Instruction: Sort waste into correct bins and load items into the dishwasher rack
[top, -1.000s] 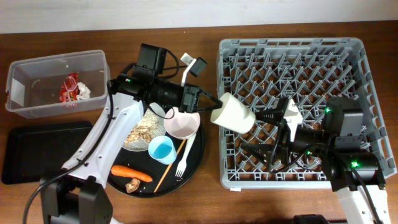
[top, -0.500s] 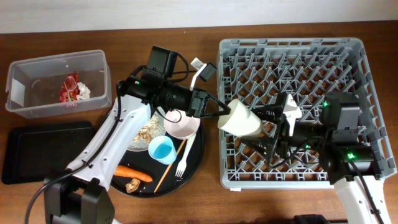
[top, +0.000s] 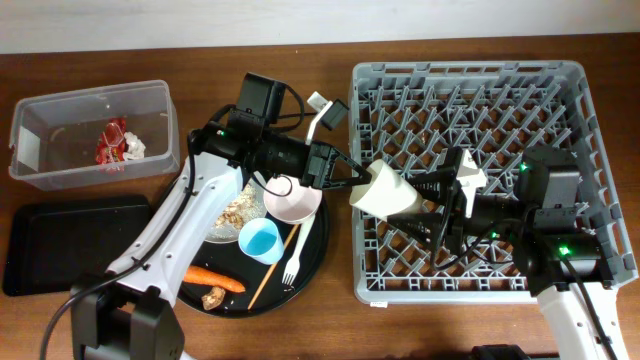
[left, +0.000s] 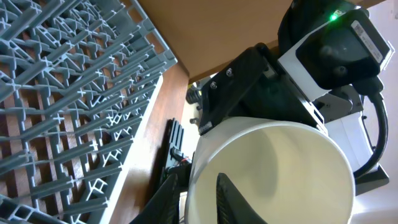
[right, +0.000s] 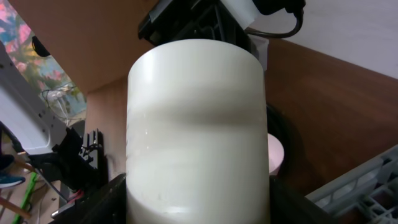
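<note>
The cream cup (top: 385, 192) hangs on its side above the left edge of the grey rack (top: 560, 100), at the right side of the surface (top: 330, 325). The left gripper (top: 357, 179) is opening its jaws at the cup's rim, one finger (left: 231, 198) inside. The right gripper (top: 420, 198) has its jaws around the cup's base; I cannot tell if they press it.

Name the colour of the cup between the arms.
The cup is cream, clearest in the right wrist view.
</note>
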